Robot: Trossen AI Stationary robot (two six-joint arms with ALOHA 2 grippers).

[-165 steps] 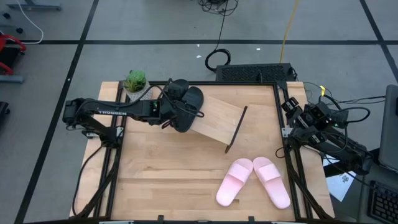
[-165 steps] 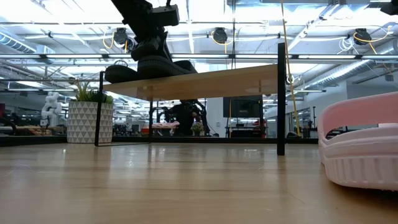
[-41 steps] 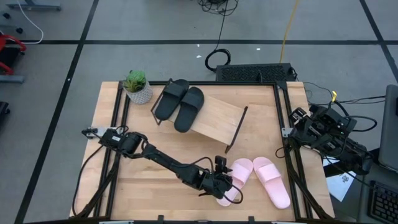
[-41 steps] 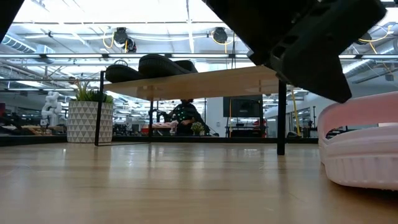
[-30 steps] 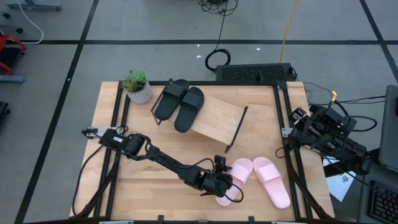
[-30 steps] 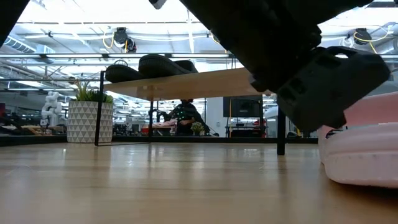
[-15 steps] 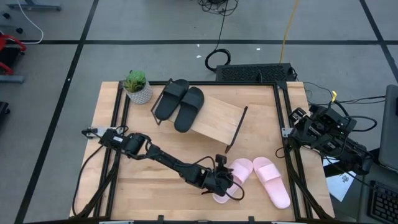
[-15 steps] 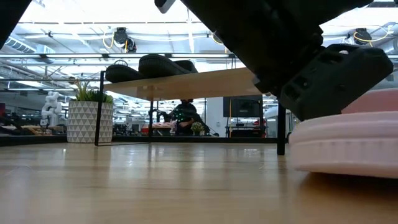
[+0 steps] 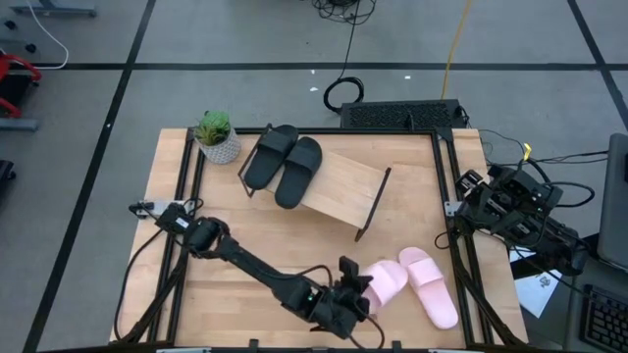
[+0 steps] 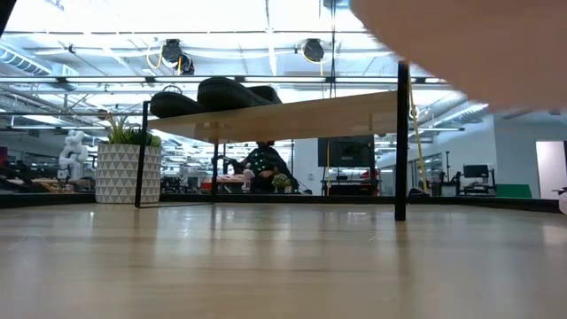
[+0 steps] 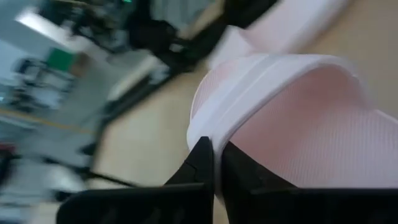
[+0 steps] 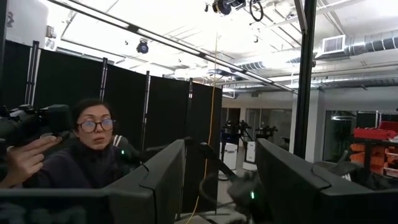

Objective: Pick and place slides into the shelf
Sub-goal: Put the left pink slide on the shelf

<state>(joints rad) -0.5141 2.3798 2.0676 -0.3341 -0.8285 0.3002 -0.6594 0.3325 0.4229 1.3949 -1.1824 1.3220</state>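
Two black slides (image 9: 283, 165) lie side by side on the left end of the shelf (image 9: 343, 191), a tilted wooden plank on a black frame. My left gripper (image 9: 351, 297) is near the table's front edge, shut on one pink slide (image 9: 385, 278), which hangs above the table and fills the low view's top right as a pale blur (image 10: 461, 44). The other pink slide (image 9: 430, 285) lies sole down on the table just to its right. My right gripper (image 12: 221, 186) waits open at the table's right edge, pointing upward. My left gripper pinches the pink slide's pale raised edge (image 11: 208, 127) between its two fingers (image 11: 200, 163). One finger is outside the edge and the other lies against the pink textured surface. The fingers come slanting down from the table's left. The slide is lifted clear of the table.
A potted plant (image 9: 216, 132) stands at the far left corner beside the shelf. The shelf's right half (image 9: 353, 186) is bare wood. The right arm (image 9: 510, 211) sits off the table's right edge. A person (image 12: 87, 155) stands in the room beyond.
My left gripper has gone down and a long way toward the near edge and taken hold of the pink slide. The slide has come off the table, its far end swung toward the right, and it has risen to the top of the low view.
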